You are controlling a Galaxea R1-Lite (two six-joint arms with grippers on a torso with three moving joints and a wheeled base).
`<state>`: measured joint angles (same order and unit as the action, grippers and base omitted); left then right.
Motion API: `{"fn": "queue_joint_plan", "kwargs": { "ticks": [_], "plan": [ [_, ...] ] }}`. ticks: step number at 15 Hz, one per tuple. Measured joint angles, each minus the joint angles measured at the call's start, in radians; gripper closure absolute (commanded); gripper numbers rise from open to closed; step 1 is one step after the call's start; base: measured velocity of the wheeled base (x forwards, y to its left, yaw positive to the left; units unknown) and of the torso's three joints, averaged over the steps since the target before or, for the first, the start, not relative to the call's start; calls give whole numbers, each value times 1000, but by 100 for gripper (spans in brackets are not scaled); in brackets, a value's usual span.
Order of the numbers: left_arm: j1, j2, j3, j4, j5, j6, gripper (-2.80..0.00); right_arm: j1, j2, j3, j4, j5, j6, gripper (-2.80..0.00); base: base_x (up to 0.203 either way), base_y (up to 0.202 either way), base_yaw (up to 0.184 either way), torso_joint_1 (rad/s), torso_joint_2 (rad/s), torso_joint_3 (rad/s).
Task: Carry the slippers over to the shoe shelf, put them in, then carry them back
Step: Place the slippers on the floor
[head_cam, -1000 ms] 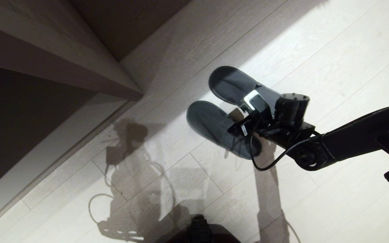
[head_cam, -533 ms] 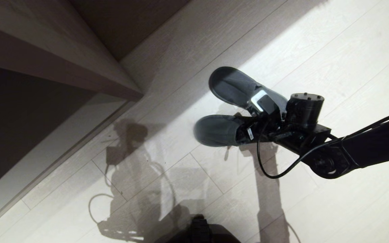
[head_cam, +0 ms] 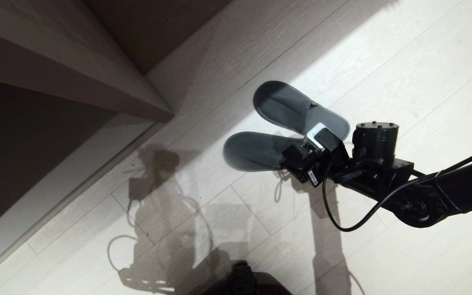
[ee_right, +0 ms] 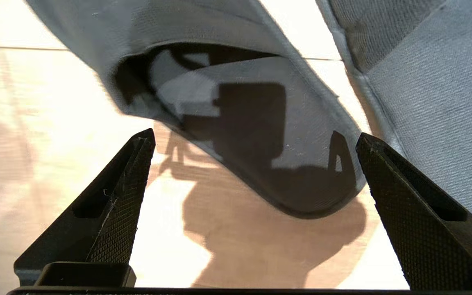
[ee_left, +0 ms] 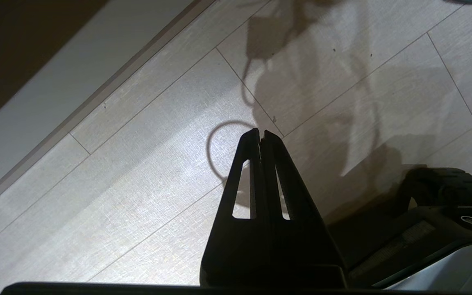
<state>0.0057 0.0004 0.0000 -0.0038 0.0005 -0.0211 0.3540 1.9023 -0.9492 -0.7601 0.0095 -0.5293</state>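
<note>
Floor (ee_right: 35,82): slippers (ee_right: 260,123) beyond spread jaws

Pale wood-grain plank floor (head_cam: 404,73) fills the view, bright light striking it across the upper right while soft shadows pool toward the lower left. A taupe wood-grain panel (head_cam: 55,53) juts in at upper left, above a pale base board (head_cam: 55,188).

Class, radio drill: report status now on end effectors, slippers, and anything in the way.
Right end effector open, empty, at heel of near slipper. Left end effector shut, idle over floor. Both slippers on floor, beside shelf. Nothing in the way.
</note>
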Motion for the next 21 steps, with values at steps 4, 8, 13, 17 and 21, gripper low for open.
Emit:
{"fn": "queue_joint_plan", "kwargs": {
  "ticks": [4, 8, 13, 17, 21],
  "plan": [
    [0, 0, 0, 0, 0, 1, 0, 18, -67, 44, -1, 128, 117, -279, 0, 0, 0, 0, 0, 0],
    [0, 0, 0, 0, -1, 1, 0, 95, -102, 27, 18, 259, 268, 0, 0, 0, 0, 0, 0, 0],
    [0, 0, 0, 0, -1, 3, 0, 240, 64, -206, 61, 121, 353, 0, 0, 0, 0, 0, 0, 0],
    [0, 0, 0, 0, 0, 3, 0, 346, 206, -333, 61, -49, 438, 0, 0, 0, 0, 0, 0, 0],
    [0, 0, 0, 0, 0, 2, 0, 375, 305, -353, 58, -143, 441, 0, 0, 0, 0, 0, 0, 0]
  ]
}}
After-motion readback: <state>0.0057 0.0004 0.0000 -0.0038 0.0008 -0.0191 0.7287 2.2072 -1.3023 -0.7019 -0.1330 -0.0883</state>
